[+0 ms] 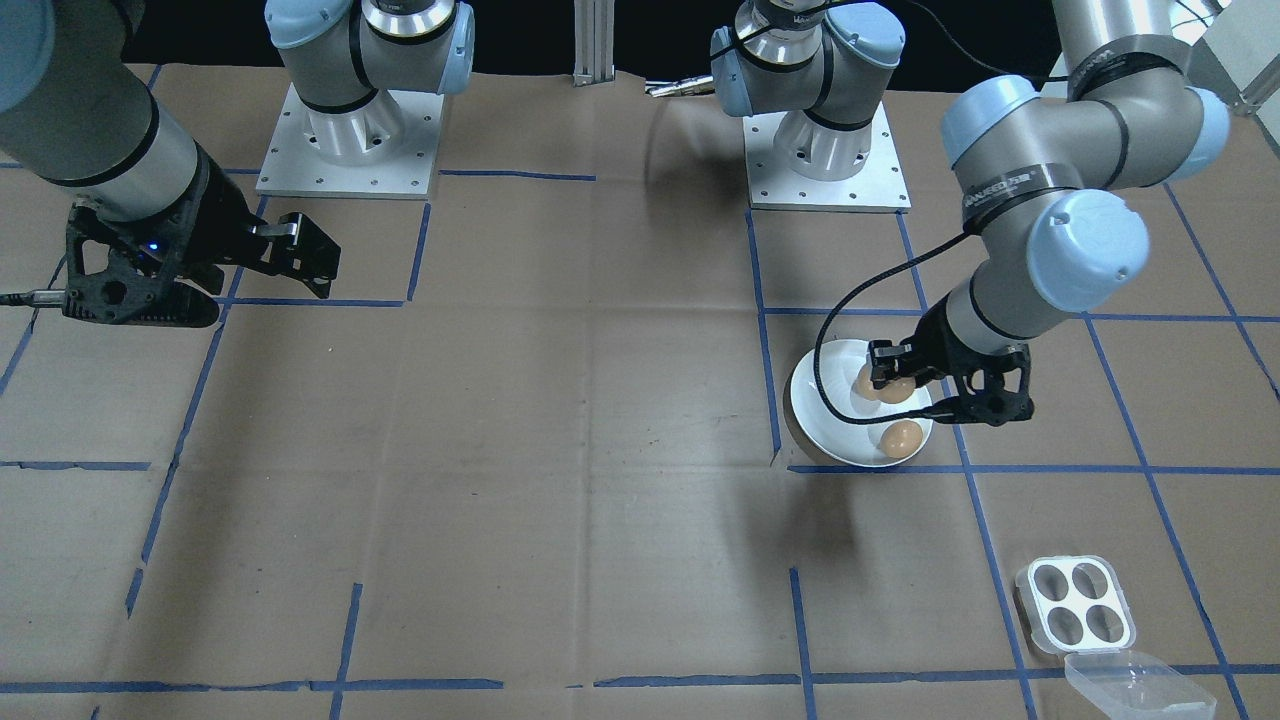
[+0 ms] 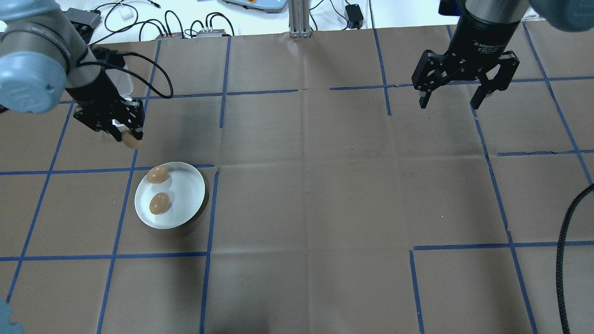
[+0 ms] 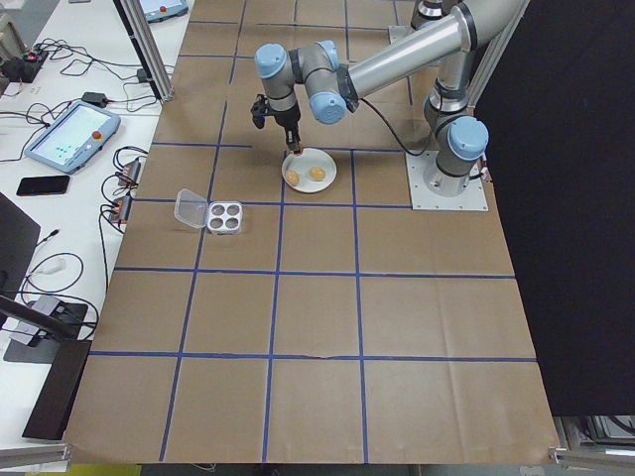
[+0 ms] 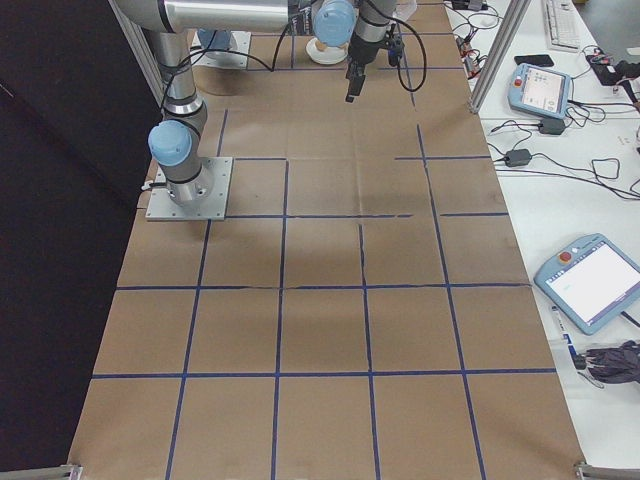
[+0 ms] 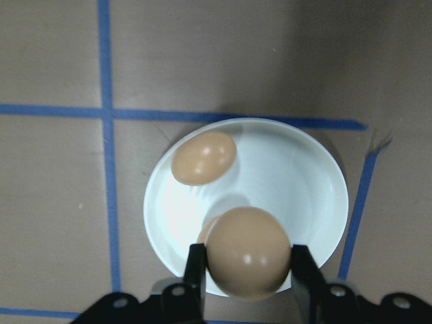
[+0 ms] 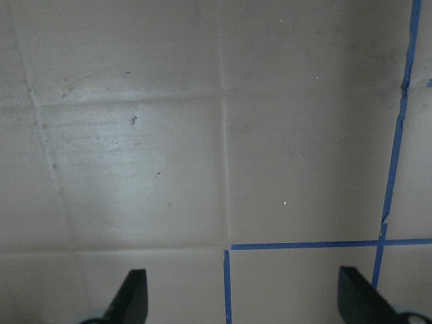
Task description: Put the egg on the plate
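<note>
Left wrist view shows the left gripper (image 5: 246,270) with its jaws closed on a brown egg (image 5: 247,252), one finger (image 5: 196,273) at each side, held in the air over the plate's (image 5: 317,182) near edge. Seen end-on, the held egg looks nearly round, so its long axis seems to run up and down. Three eggs in all: the held one and two on the white plate (image 2: 188,185). Overhead, the farther plate egg (image 2: 158,174) lies near the rim, long axis roughly across the view; the nearer egg (image 2: 159,203) points more diagonally. One white four-hole tray (image 1: 1076,605) sits well apart, lid open. The right gripper (image 2: 464,95) hangs wide open and empty, far across the table (image 2: 315,185)
</note>
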